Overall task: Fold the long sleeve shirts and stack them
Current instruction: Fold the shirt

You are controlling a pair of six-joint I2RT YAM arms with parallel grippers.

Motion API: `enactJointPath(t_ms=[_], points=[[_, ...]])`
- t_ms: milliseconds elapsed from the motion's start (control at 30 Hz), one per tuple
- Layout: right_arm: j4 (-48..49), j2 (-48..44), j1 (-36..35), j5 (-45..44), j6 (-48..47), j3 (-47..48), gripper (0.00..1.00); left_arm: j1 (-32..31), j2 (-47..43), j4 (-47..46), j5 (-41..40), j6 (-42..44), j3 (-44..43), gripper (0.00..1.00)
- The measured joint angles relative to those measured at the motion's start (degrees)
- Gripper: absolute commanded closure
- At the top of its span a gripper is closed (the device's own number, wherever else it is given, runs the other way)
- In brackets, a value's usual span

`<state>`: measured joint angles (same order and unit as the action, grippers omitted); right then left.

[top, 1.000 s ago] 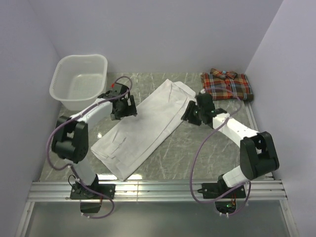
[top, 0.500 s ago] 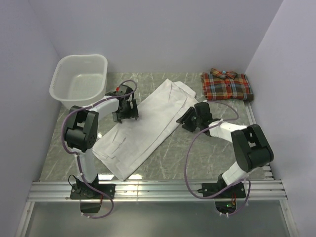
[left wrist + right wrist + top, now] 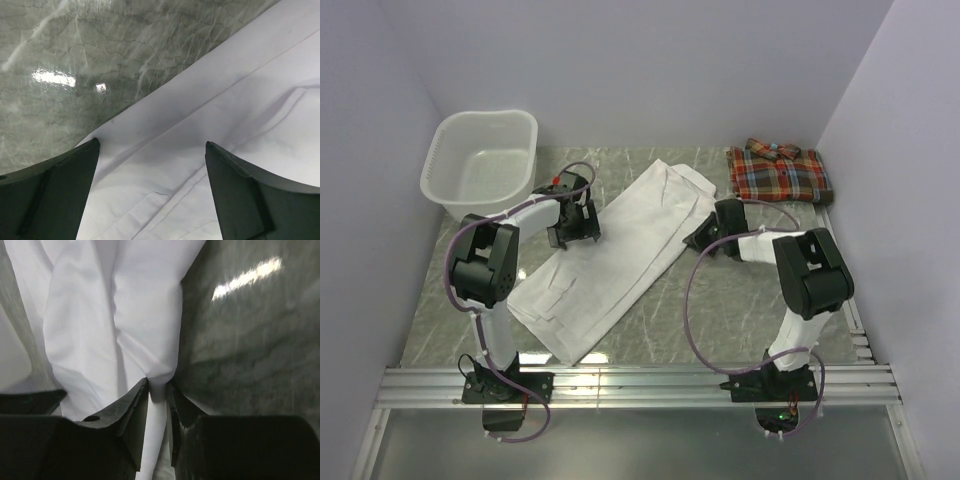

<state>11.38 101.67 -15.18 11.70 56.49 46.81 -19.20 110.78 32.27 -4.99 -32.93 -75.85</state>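
Observation:
The white long sleeve shirt [image 3: 620, 250] lies flat as a long diagonal strip across the middle of the table. My left gripper [image 3: 575, 225] hangs low over its left edge, open, with the cloth [image 3: 210, 125] spread between the two fingers [image 3: 55, 190]. My right gripper [image 3: 698, 237] is at the shirt's right edge, shut on a pinched fold of the white cloth [image 3: 157, 390]. The plaid long sleeve shirt [image 3: 780, 172] lies folded at the far right corner.
A white plastic laundry basket [image 3: 470, 190] stands at the far left, close to the left arm. The tabletop [image 3: 740, 300] is grey marble-patterned, with a metal rail along the near edge [image 3: 640, 385]. Walls close in the left, back and right sides.
My right gripper has drawn in and dropped to the shirt's right edge, and its jaws have shut on the cloth. The left gripper moved slightly toward the shirt's left edge and stays open.

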Motion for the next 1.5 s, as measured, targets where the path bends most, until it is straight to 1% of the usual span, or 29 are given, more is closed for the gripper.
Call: enactJointPath(t_ms=[33, 67, 167, 300, 500, 633, 733, 767, 833, 867, 933, 1033, 1100, 1233, 1300, 1367, 1400, 1500], points=[[-1.4, 1.2, 0.4, -0.1, -0.9, 1.8, 0.83, 0.1, 0.0, -0.1, 0.2, -0.5, 0.0, 0.07], [-2.6, 2.3, 0.8, 0.0, -1.8, 3.6, 0.90, 0.1, 0.0, -0.1, 0.6, -0.9, 0.0, 0.07], [-6.0, 6.0, 1.8, -0.5, -5.5, 9.8, 0.99, 0.3, 0.0, -0.7, 2.6, -2.8, 0.0, 0.08], [-10.8, 9.3, 3.1, -1.0, -10.0, 17.2, 1.00, 0.3, 0.0, -1.9, 7.2, -7.0, -0.2, 0.08], [-18.8, 18.0, 4.8, -2.0, -17.7, 33.8, 1.00, 0.1, 0.7, -4.8, 16.2, -15.5, -0.1, 0.07], [-24.1, 23.1, 5.3, -2.7, -22.4, 43.4, 0.98, -1.6, 0.8, -6.6, 19.4, -20.9, 0.9, 0.06], [-27.3, 25.2, 5.6, -3.3, -25.2, 47.8, 0.90, -3.7, -0.2, -8.9, 21.0, -24.3, 3.3, 0.06], [-28.1, 25.3, 5.7, -3.5, -26.0, 48.4, 0.81, -4.2, -0.9, -9.4, 21.4, -25.2, 4.4, 0.05], [-29.9, 25.3, 5.9, -3.9, -27.3, 49.0, 0.68, -4.9, -2.5, -9.6, 21.6, -26.3, 6.6, 0.05], [-30.4, 25.2, 6.1, -4.2, -27.8, 49.2, 0.56, -5.1, -3.3, -9.2, 21.5, -26.5, 7.3, 0.04], [-31.5, 24.8, 6.1, -4.6, -29.0, 49.0, 0.44, -5.3, -5.0, -7.8, 20.3, -26.5, 8.7, 0.04], [-32.8, 20.8, 6.2, -5.2, -29.5, 45.0, 0.37, -5.2, -8.4, -4.8, 17.4, -25.6, 9.6, 0.04], [-33.3, 15.4, 6.2, -5.3, -29.5, 39.6, 0.35, -5.2, -11.6, -3.4, 15.4, -24.6, 10.3, 0.05], [-33.6, 1.2, 6.2, -5.1, -28.6, 26.7, 0.32, -5.4, -20.5, -1.0, 12.2, -21.8, 14.1, 0.07], [-33.5, -6.8, 6.2, -4.7, -27.7, 19.7, 0.31, -5.9, -24.8, 0.0, 11.5, -20.3, 17.2, 0.07], [-33.2, -14.4, 6.0, -4.0, -26.9, 12.5, 0.29, -6.8, -27.9, 0.5, 11.6, -19.1, 20.8, 0.07], [-33.3, -17.7, 5.7, -3.6, -26.5, 9.2, 0.25, -7.6, -29.5, 1.1, 11.9, -18.6, 23.3, 0.07], [-33.8, -25.4, 4.8, -2.2, -25.6, 0.4, 0.23, -9.7, -31.7, 2.1, 13.2, -17.7, 29.5, 0.07]])
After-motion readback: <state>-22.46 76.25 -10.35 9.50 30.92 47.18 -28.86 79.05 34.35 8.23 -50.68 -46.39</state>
